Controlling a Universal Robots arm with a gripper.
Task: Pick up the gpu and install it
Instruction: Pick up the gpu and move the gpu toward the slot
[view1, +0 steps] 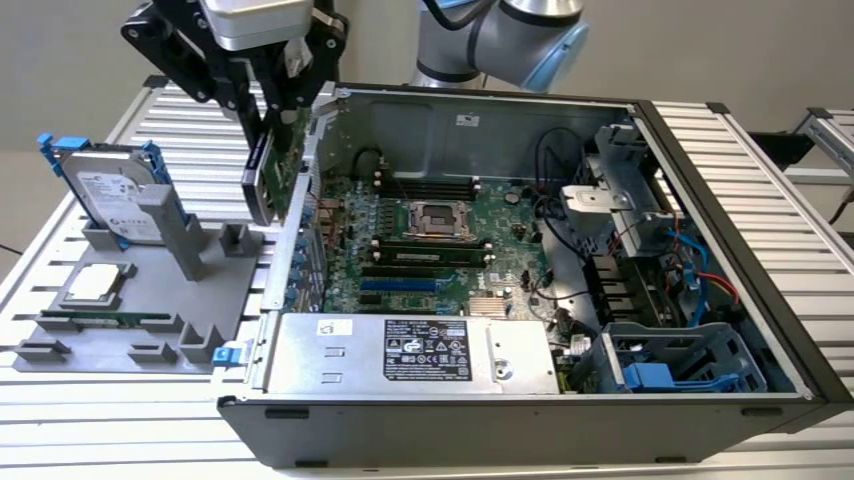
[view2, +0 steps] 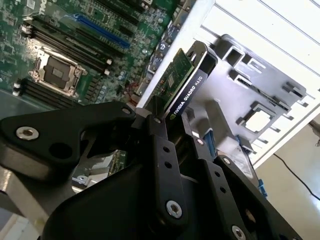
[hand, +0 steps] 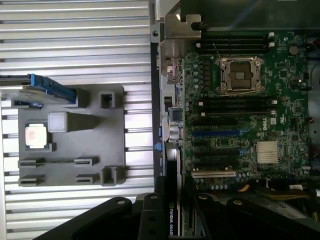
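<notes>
Exterior view finding: the hand (view1: 274, 115) is clamped on the gpu (view1: 264, 180), holding it upright on edge and clear of any support, over the side wall of the open computer case (view1: 534, 435) at that view's left. The card hangs between the grey parts fixture (view1: 174, 290) and the motherboard (view1: 441, 240), touching neither. In the second wrist view the black fingers (view2: 159, 145) pinch the card across its thickness, with green circuit board on one face and a glossy black cooler shroud on the other.

Assessment: the pick-up is done. The step in hand is carriage toward the board, and the card is not yet seated. Seating calls for the connector edge square over a long slot (hand: 215, 134), with the bracket end toward the case wall.

Materials: ribbed aluminium worktop (view1: 174, 130); matt grey moulded fixture; sheet-steel case. A silver hard drive (view1: 114, 195) in blue rails stands in the fixture
</notes>
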